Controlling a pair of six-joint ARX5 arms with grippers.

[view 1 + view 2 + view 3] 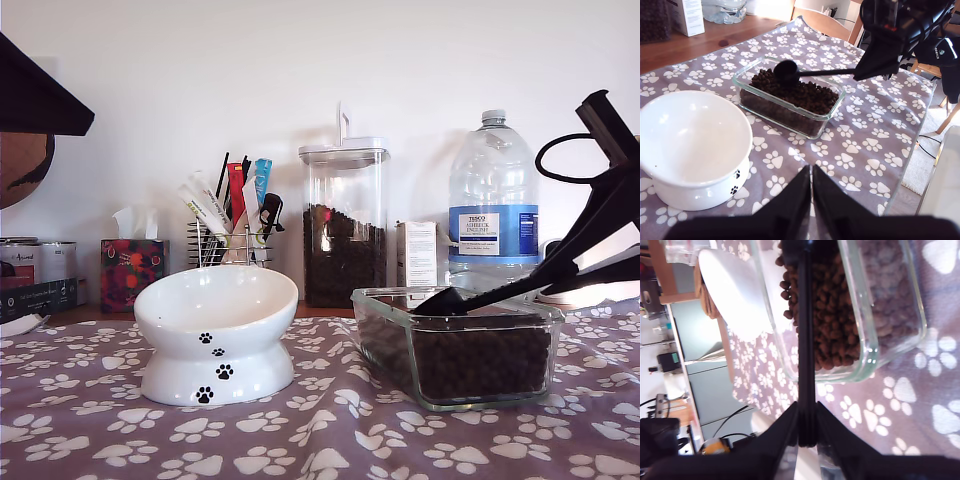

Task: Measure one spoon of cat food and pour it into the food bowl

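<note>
My second gripper (806, 437) clamped on the spoon (478, 297) handle end, scoop bowl over the cat food (800, 92) in the glass dish (385, 345); handle runs along the dish's long axis. Food bowl (215, 330) sits empty, toward the exterior view's left of the dish. My first gripper (811, 192) closed, empty, nearer that bowl

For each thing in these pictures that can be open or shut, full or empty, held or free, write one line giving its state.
spoon: held by its handle, bowl at the kibble.
second gripper: shut on the spoon.
first gripper: shut, holding nothing.
food bowl: empty, upright.
glass dish: open, nearly full of cat food.
tall jar: lid on, about half full.
water bottle: capped.
</note>
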